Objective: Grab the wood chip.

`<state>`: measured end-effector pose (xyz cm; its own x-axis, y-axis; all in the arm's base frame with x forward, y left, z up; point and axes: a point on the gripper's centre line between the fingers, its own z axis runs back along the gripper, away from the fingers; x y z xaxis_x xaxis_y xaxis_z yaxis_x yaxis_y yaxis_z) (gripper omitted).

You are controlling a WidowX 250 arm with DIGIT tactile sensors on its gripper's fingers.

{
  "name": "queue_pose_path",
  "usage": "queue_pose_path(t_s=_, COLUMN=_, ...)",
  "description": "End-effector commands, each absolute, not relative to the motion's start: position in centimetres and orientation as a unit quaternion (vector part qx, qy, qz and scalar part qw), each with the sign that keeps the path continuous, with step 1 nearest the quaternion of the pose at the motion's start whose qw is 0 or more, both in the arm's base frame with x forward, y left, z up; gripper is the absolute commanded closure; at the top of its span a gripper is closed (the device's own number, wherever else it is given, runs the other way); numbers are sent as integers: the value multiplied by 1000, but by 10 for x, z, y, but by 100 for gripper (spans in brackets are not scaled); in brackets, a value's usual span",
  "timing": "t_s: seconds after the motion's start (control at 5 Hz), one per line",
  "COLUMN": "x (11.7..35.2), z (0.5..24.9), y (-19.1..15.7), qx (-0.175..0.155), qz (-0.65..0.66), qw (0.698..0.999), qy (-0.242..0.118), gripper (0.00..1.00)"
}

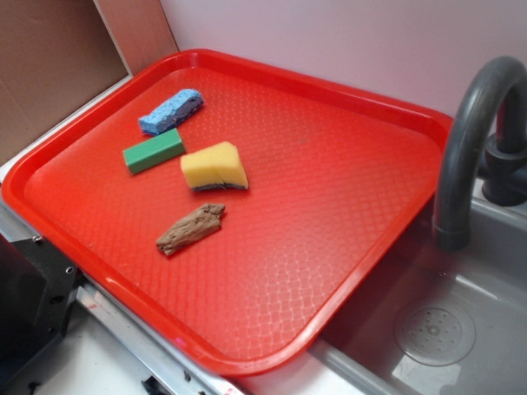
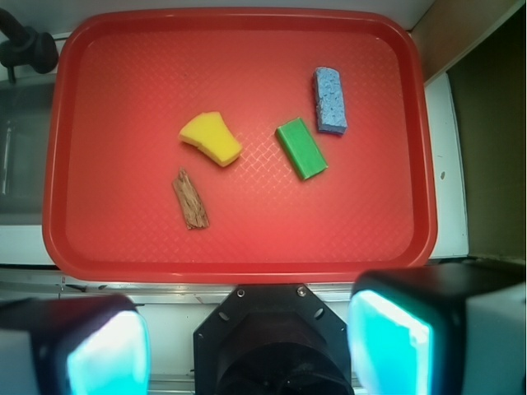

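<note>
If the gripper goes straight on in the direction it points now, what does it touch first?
Probably the bare floor of the red plastic tray, near its closest rim. The gripper is open; the rough brown wood chip lies slightly left of centre. Depth is unclear.

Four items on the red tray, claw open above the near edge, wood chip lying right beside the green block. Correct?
Not quite. The wood chip lies beside the yellow sponge, not the green block, which sits farther off, next to the blue sponge. The wrist view shows this plainly. The rest holds: four items on the red tray, claw open above its near edge.
</note>
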<state>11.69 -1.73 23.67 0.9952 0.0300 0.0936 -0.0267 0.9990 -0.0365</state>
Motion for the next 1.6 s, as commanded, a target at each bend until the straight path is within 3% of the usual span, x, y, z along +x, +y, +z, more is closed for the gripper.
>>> queue_pose_path(t_s=0.0, x=117, z=237, y=-17, qx=-18, qz=14, qw=999, qy=-47, gripper=0)
queue_pose_path(t_s=0.4, x=139, z=213, y=-35, qx=-30, qz=76, qw=992, qy=-94, gripper=0)
queue_pose_path(t_s=0.6, x=140, z=203, y=-44, qx=-47, qz=77, qw=991, qy=-97, gripper=0)
queue_pose_path(t_s=0.8, x=142, z=183, y=-57, qx=-48, qz=53, qw=995, qy=-73, gripper=0)
queue_pose_path(t_s=1.0, x=152, z=159, y=-62, qx=-26, qz=38, qw=996, qy=-77, gripper=0)
queue_pose_path(t_s=1.4, x=172, z=120, y=-62, qx=-52, qz=11, qw=996, qy=-74, gripper=0)
